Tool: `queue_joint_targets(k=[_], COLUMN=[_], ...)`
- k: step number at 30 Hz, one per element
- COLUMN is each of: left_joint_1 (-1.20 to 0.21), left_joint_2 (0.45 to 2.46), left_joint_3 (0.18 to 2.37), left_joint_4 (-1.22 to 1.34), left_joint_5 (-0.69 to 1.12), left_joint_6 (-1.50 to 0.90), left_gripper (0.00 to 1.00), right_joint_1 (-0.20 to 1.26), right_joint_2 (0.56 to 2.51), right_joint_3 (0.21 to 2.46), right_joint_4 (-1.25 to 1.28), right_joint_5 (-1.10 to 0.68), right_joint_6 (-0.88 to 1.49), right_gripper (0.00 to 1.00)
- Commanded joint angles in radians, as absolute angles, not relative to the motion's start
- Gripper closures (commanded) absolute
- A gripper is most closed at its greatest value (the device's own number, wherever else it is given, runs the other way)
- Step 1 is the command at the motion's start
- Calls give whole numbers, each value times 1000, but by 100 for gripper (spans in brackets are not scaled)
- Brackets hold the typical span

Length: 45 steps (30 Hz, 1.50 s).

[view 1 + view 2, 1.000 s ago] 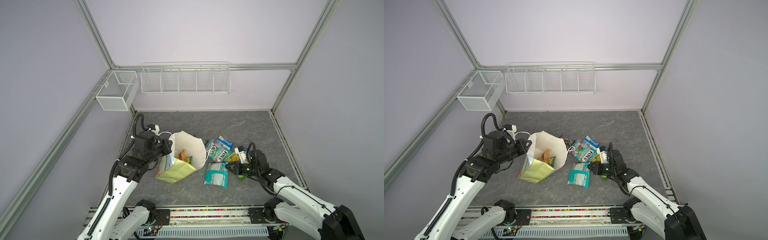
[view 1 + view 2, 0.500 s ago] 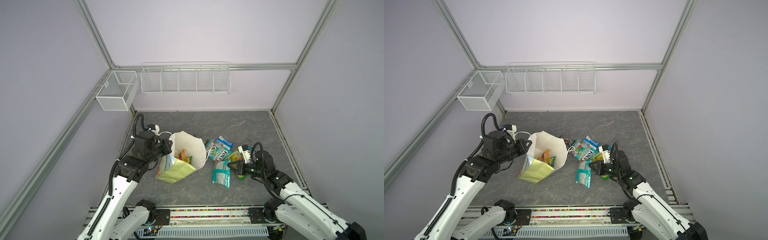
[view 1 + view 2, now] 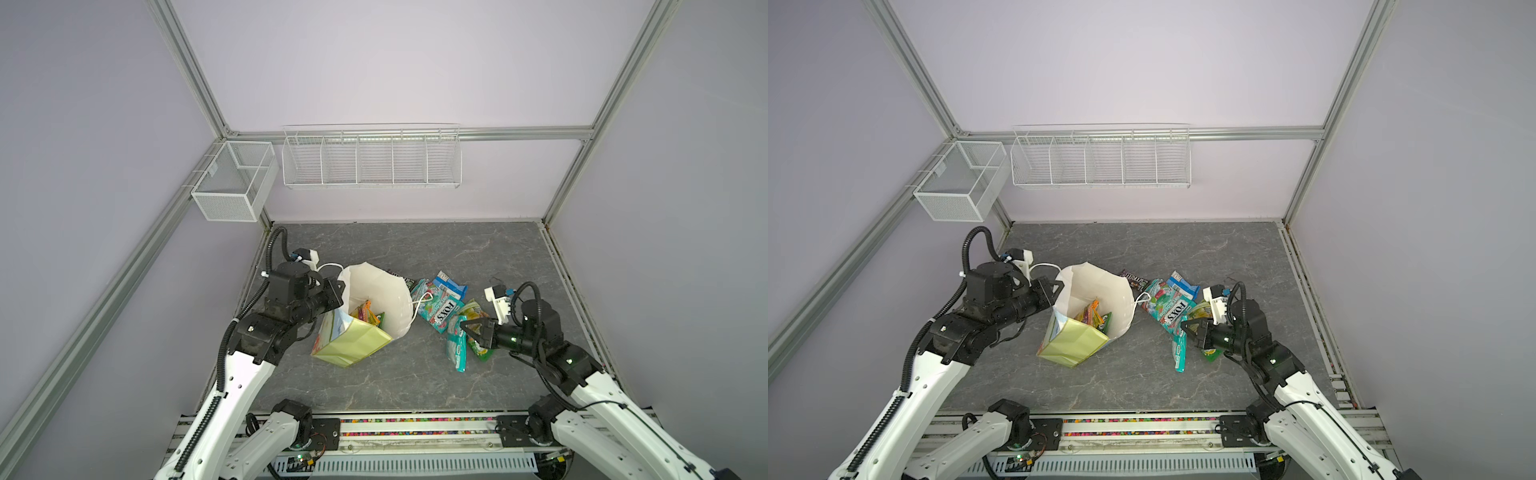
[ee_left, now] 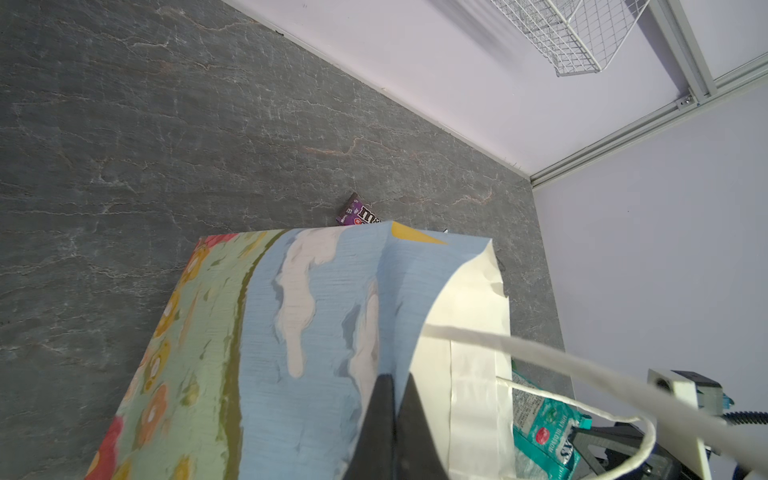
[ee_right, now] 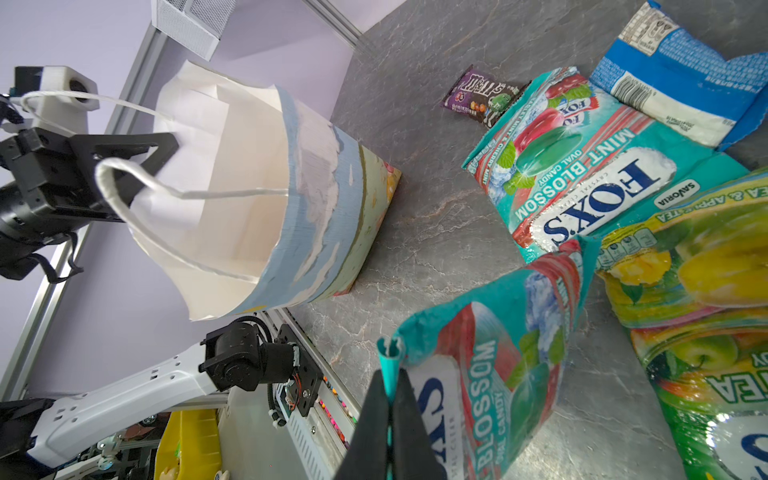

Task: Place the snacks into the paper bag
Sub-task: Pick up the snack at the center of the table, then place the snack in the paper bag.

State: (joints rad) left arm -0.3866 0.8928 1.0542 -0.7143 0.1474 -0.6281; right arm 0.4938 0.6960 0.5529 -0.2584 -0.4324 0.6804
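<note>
two sets of fingers each grip something: the left fingers (image 4: 415,432) pinch the left rim of the paper bag (image 3: 376,286), which stands tilted left of the counter's (image 3: 415,245) middle with orange and green packets (image 3: 366,313) inside; the right fingers (image 5: 409,428) clamp a teal packet (image 3: 456,347) by its edge, right of the bag, beside the loose snacks (image 3: 438,309).
</note>
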Motion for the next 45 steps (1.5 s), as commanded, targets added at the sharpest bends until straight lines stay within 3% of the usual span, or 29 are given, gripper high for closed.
queue_joint_targets(k=[1, 45], left_joint_1=[-390, -390], left_joint_2=[876, 876], left_joint_3=[1055, 1088], left_joint_4=[-698, -747], left_joint_5=[152, 132], left_joint_6=[-638, -605], left_gripper=[100, 100], right_joint_1=[499, 500], right_joint_2=[667, 708], right_joint_3=[609, 1038], right_joint_4=[-253, -315], right_joint_5=[-423, -461], right_joint_6=[672, 628], right_gripper=[94, 94])
